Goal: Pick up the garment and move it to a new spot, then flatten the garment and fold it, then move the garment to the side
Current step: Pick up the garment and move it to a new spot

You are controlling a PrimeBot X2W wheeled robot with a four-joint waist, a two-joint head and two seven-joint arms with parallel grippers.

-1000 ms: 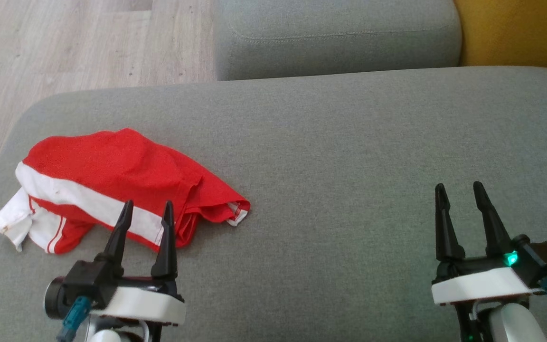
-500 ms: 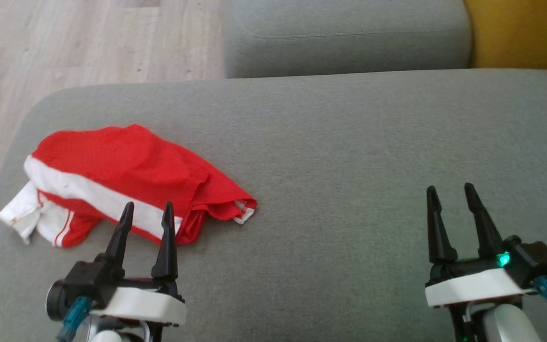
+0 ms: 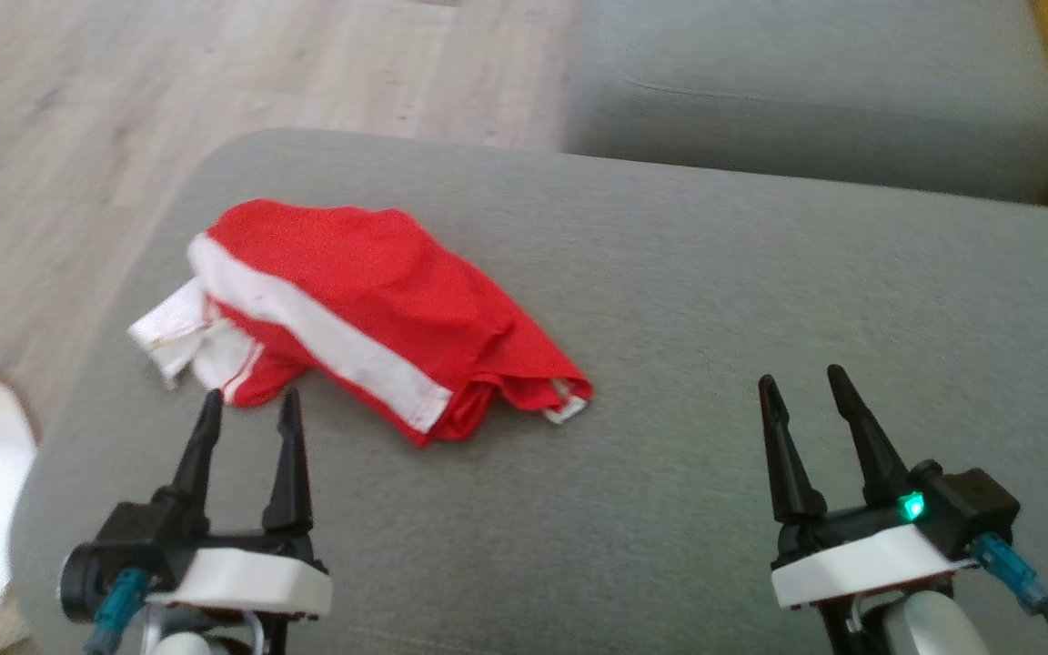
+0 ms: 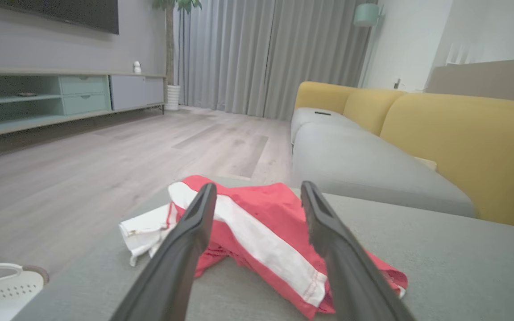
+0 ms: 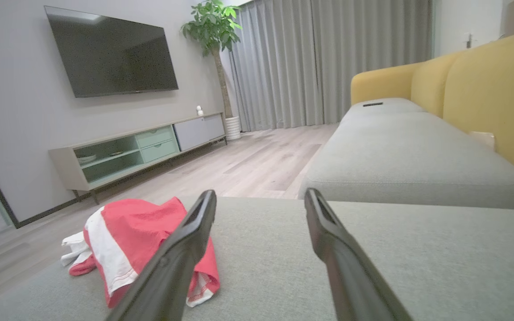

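crumpled red mesh garment (image 3: 369, 291) with a white band sits on the grey fabric sofa cushion (image 3: 670, 273), close to its floor-side edge. left gripper (image 3: 250, 400) hovers just short of it, jaws spread, empty; right gripper (image 3: 802, 377) well apart, jaws spread too. risk: pinching one layer could drag it off the edge, bunched. no readable brand or writing.

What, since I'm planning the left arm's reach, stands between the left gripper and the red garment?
Nothing visible does. The left gripper, open, points at the red and white garment lying on the grey cushion, with bare cushion between it and the cloth's near edge.
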